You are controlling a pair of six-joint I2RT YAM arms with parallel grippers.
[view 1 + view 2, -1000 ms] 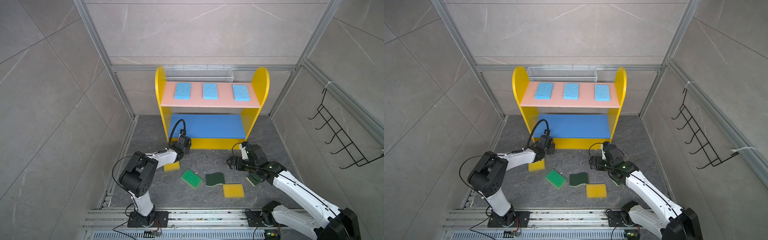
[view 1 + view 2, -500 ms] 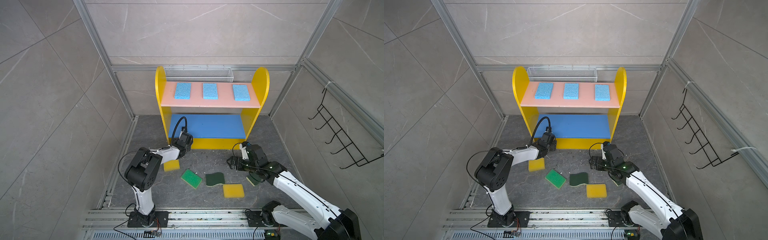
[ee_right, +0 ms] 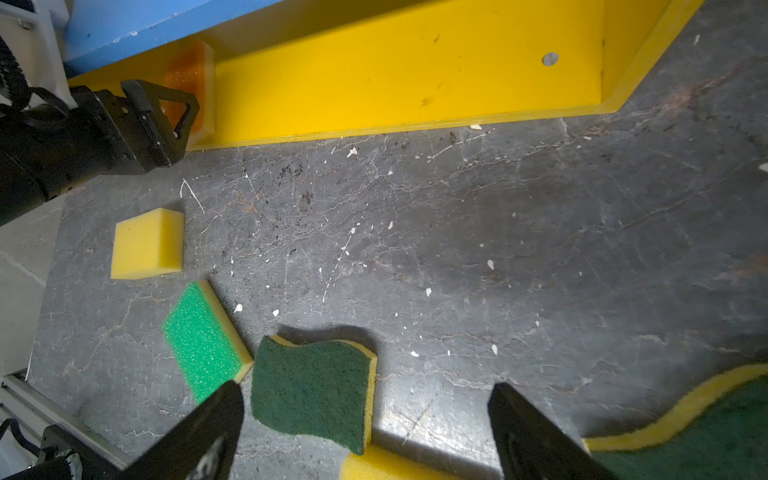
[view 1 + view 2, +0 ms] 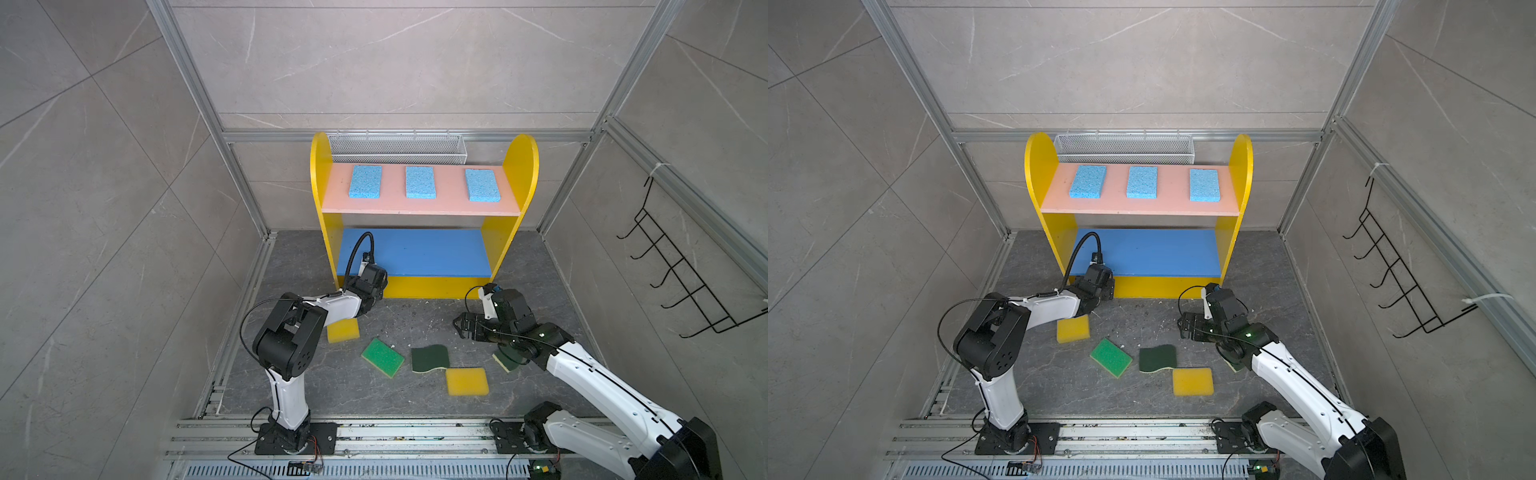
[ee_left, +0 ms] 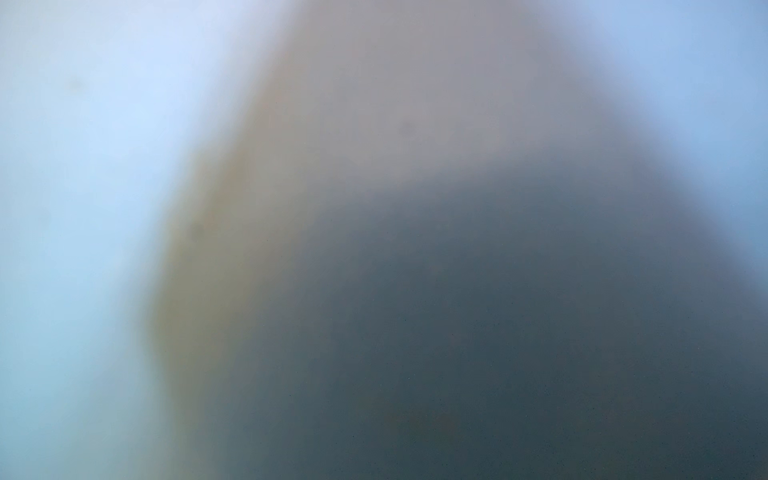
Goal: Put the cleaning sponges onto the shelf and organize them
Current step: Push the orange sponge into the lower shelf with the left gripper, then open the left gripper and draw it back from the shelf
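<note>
Orange foam shows just behind the left gripper (image 3: pixel 183 112), whose one visible finger stands against the orange sponge (image 3: pixel 187 75) on the yellow bottom tier of the shelf (image 3: pixel 415 62), under the blue board (image 3: pixel 145 25). Whether those jaws clasp the pad or stand clear of it cannot be told, since that arm's own camera gives only blur.

The right gripper (image 3: pixel 365 392) hangs with jaws wide apart and empty, low over the floor (image 3: pixel 498 249) and just above a dark-green scourer (image 3: pixel 311 395). Around it lie a bright green sponge (image 3: pixel 203 336), a yellow sponge (image 3: pixel 147 245), another yellow pad (image 4: pixel 466 381) and a second scourer (image 4: pixel 505 360) partly under the right arm (image 4: pixel 602 382). Three light blue sponges (image 4: pixel 420 182) sit spaced along the pink top board (image 4: pixel 415 205).

These pads look light and soft, likely to squash and spring back. A pinch across the short width at mid-length should hold best.
</note>
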